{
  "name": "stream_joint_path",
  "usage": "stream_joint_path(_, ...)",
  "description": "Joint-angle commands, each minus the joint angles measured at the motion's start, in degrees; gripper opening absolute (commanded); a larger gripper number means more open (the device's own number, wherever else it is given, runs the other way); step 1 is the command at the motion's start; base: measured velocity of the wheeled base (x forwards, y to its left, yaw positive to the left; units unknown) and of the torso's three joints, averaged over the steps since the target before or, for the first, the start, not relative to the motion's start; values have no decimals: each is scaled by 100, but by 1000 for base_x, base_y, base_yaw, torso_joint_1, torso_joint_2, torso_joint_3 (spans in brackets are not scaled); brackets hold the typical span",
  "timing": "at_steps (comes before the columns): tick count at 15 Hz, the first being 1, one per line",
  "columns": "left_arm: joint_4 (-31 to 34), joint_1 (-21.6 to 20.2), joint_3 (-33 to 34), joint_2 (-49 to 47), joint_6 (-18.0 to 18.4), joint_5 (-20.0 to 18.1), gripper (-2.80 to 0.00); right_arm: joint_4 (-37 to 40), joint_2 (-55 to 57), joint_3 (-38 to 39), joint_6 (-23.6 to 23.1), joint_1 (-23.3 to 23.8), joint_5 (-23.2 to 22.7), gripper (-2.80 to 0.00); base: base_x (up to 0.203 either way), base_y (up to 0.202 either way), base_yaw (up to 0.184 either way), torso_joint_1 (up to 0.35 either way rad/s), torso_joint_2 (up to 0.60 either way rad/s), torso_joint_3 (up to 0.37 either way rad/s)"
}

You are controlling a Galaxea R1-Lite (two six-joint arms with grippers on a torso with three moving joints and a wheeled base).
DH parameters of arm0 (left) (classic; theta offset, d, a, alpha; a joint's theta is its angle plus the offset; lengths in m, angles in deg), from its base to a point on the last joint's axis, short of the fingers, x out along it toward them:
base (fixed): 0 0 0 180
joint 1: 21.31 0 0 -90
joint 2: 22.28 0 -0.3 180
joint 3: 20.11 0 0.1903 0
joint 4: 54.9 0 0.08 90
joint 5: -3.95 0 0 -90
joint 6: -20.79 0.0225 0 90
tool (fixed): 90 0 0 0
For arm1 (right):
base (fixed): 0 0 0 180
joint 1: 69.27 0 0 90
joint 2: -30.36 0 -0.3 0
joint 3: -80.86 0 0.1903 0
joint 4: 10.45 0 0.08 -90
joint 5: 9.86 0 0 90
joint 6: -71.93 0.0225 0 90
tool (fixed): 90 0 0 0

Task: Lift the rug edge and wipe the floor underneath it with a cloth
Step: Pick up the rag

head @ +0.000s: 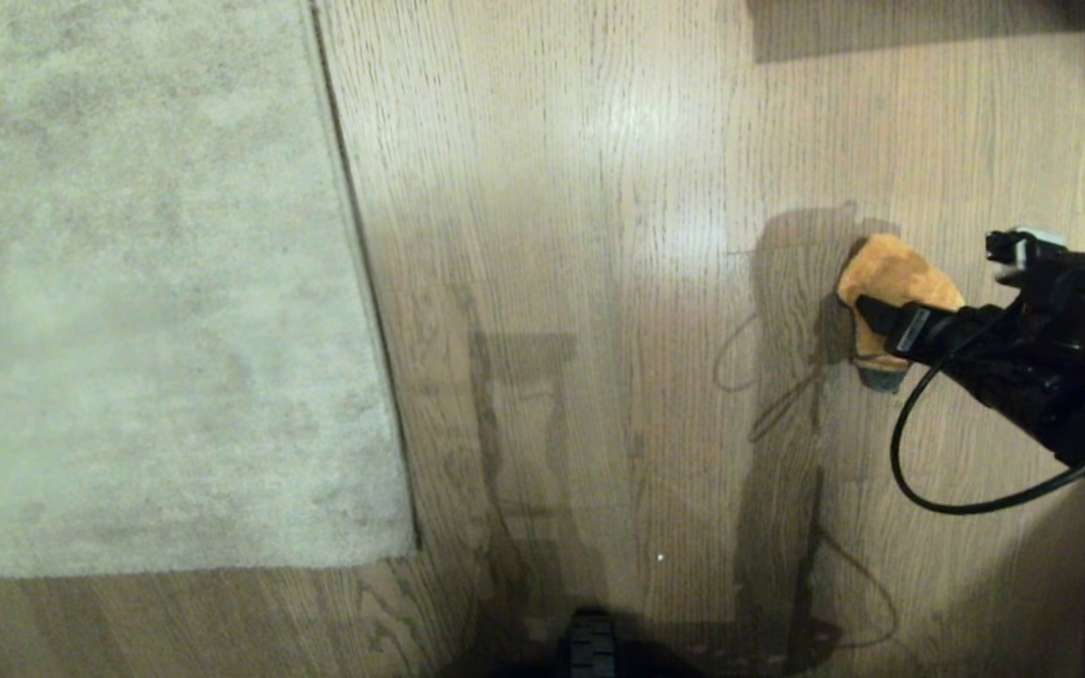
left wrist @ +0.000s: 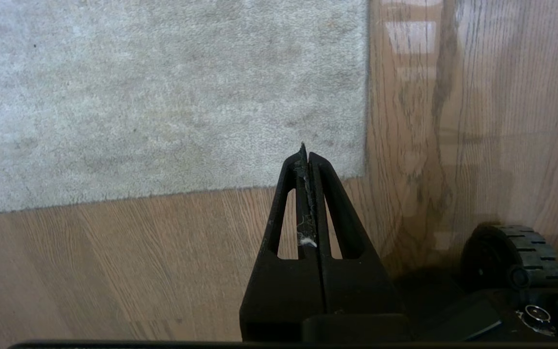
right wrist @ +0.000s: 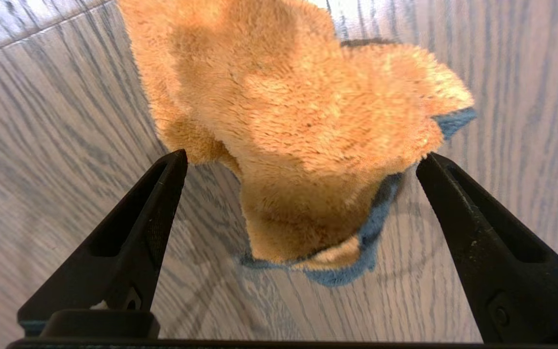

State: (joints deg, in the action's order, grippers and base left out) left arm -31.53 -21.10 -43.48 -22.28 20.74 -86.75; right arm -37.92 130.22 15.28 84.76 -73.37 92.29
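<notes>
Orange-tan fuzzy cloth [head: 893, 280], soft and lumpy with a blue underside showing at its hem, lies bunched on the light brown wood-grain plank floor [head: 599, 235] at the right of the head view, well apart from the rug. In the right wrist view the same cloth [right wrist: 303, 121] sits between the two black fingers [right wrist: 129, 242] of the right gripper [right wrist: 301, 160], which are spread as wide as they go, one on each side of the heap; neither finger grips the fabric, and whether the tips touch it cannot be told. From the head camera the right gripper [head: 891, 325] reaches in from the right edge on a black arm with a looping black cable [head: 919, 471], its near finger lying across the cloth.

The pale grey-beige short-pile rug [head: 147, 282] with darker mottled patches lies flat at the left, its bound edge [head: 364, 273] resting on the floor.

In the left wrist view the left gripper [left wrist: 306, 155] hangs above the rug's corner [left wrist: 351, 165], its black fingers pressed together with nothing between them but a wisp of lint. A black ribbed wheel [left wrist: 516, 254] of the base shows beside it.
</notes>
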Motion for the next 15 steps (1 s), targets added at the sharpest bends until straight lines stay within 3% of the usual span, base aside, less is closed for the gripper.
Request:
stream_joint_path(1, -1, 3, 0, 0, 2, 0, -280, -102, 247, -69, 3, -3, 6, 0, 0, 0, 0, 0, 0, 0)
stream_joint_path(15, -1, -4, 0, 0, -4, 0, -280, -374, 594, -375, 0, -21, 6, 0, 0, 0, 0, 0, 0, 0)
